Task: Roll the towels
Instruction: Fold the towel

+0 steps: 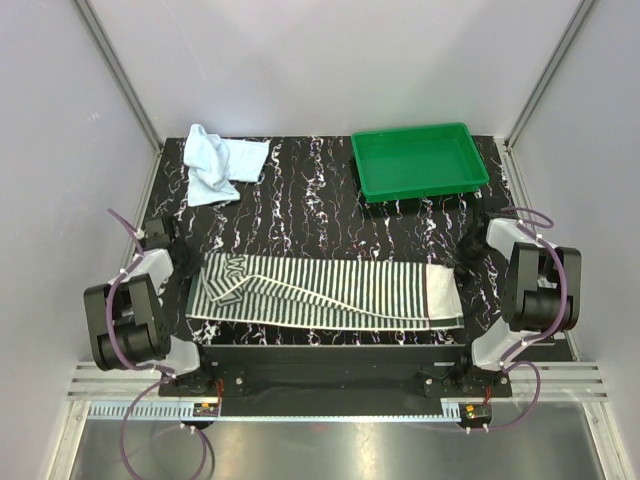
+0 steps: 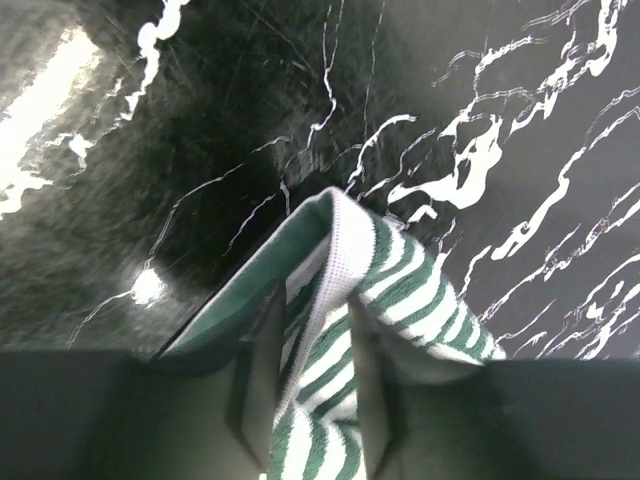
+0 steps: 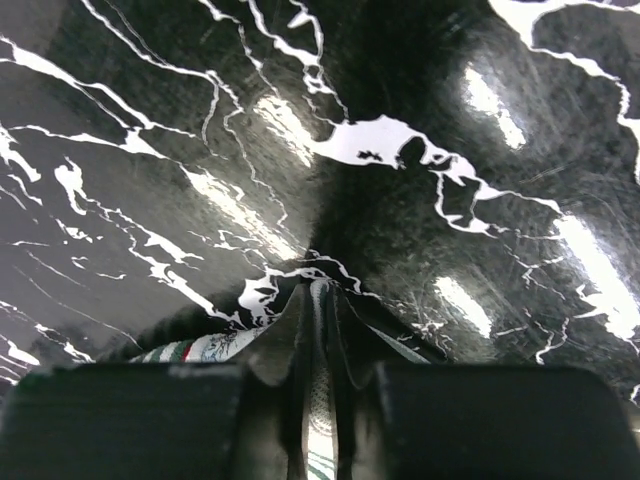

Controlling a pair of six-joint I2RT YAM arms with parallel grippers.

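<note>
Green-and-white cloth first, says the operator: from overhead the striped towel [image 1: 325,292] lies stretched on the table [image 1: 310,200] between the two grippers, with the left gripper [image 1: 186,266] at one short end and the right gripper [image 1: 466,262] at the other. The end by the left gripper is bunched and folded over.

And the second one? asks the checker.

The blue towel [image 1: 222,165] sits crumpled well beyond the left gripper, apart from both arms. A tray [image 1: 418,158] lies well beyond the right gripper.

The left wrist view?

There the left gripper [image 2: 314,320] is clenched on a fold of striped cloth, which rises in a peak just ahead of the fingertips.

And the right wrist?

The right gripper [image 3: 318,320] is pinched shut on a thin edge of the same towel. Only a sliver of hem shows between the fingers, with a little more cloth just to one side.

So what could go wrong?

The operator judges the right-hand hold the weaker one. With so little hem caught, a pull away from the left gripper could draw it free. The left hold is on doubled cloth, so one layer might slip out. If either end leads the other, the roll would likely start skewed and come out cone-shaped.
</note>
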